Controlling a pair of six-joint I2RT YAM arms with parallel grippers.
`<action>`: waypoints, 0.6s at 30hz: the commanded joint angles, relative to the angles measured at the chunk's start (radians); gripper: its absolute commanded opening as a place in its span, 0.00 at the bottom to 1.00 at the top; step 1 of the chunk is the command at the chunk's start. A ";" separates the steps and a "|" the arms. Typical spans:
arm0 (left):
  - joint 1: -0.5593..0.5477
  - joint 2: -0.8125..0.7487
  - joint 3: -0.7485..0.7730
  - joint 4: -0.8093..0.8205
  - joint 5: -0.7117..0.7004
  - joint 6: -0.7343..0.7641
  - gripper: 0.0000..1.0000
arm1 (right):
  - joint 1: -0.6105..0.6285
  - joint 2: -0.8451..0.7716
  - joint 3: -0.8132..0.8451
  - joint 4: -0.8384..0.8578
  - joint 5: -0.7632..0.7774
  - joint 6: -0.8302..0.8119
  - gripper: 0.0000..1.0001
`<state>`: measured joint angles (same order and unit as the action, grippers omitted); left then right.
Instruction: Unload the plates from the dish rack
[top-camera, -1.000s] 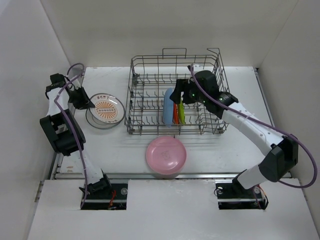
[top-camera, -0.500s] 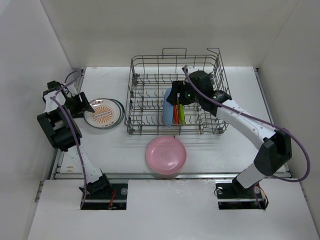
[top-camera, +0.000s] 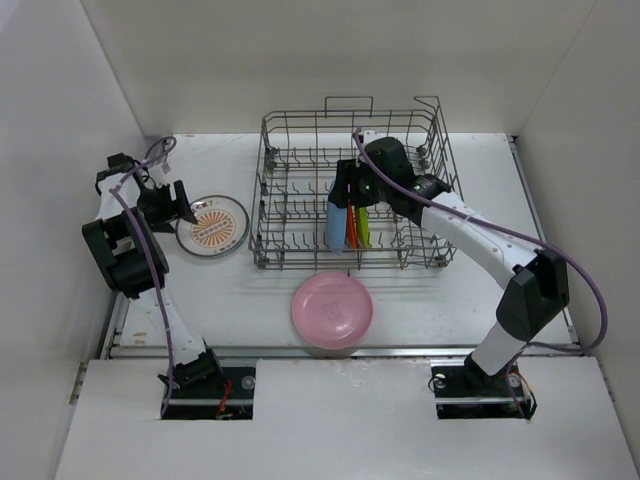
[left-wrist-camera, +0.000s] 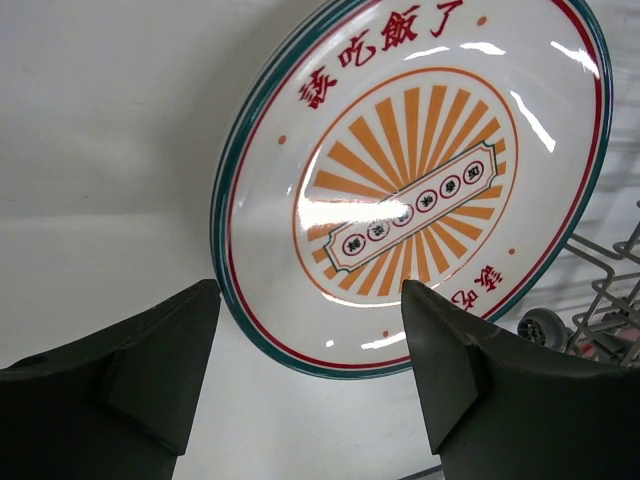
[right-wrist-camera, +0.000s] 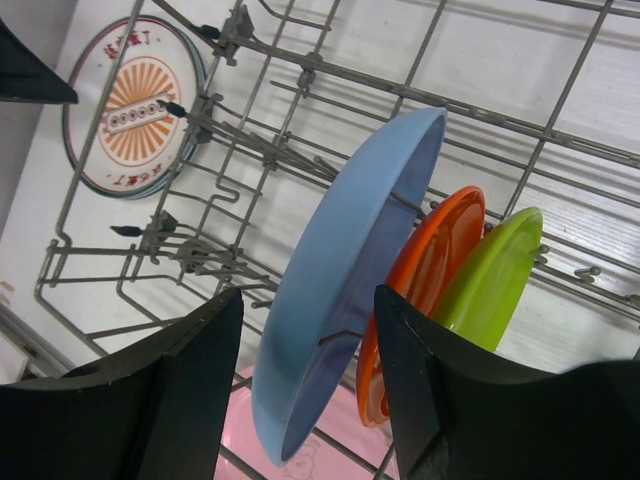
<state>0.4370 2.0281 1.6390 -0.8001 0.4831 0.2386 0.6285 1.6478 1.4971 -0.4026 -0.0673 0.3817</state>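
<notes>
Your right pincer (right-wrist-camera: 308, 312) spread astride the blue plate (right-wrist-camera: 350, 260) inside the dish rack (top-camera: 300, 130), orange plate (right-wrist-camera: 440, 250) just beside, left pincer (left-wrist-camera: 310, 300) parted, empty, outside it.

You'll see the rack (top-camera: 262, 185), a grey wire basket with tall open sides and rows of tines, standing towards the back of the surface. Three plates stand on edge among its tines, packed side by side near the front. The blue plate (top-camera: 336, 226) is on the left, the orange plate (top-camera: 351, 230) in the middle and the green plate (top-camera: 363, 228) on the right. The pink plate (top-camera: 332, 309) lies flat just in front of the rack. The sunburst plate (top-camera: 212, 226) is white with orange rays, red characters and a green-and-red rim. It lies flat, face up, near the rack's left side.
</notes>
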 joint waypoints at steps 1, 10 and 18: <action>0.000 -0.020 0.033 -0.048 -0.009 0.031 0.71 | 0.010 0.027 0.077 -0.045 0.049 -0.017 0.60; 0.000 -0.155 0.059 -0.068 -0.009 0.021 0.73 | 0.028 0.038 0.088 -0.038 0.049 -0.046 0.18; 0.000 -0.189 0.059 -0.090 -0.009 0.030 0.73 | 0.059 -0.022 0.146 -0.018 0.109 -0.076 0.00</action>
<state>0.4335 1.8835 1.6699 -0.8516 0.4667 0.2474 0.6682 1.6852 1.5536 -0.4549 -0.0078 0.4786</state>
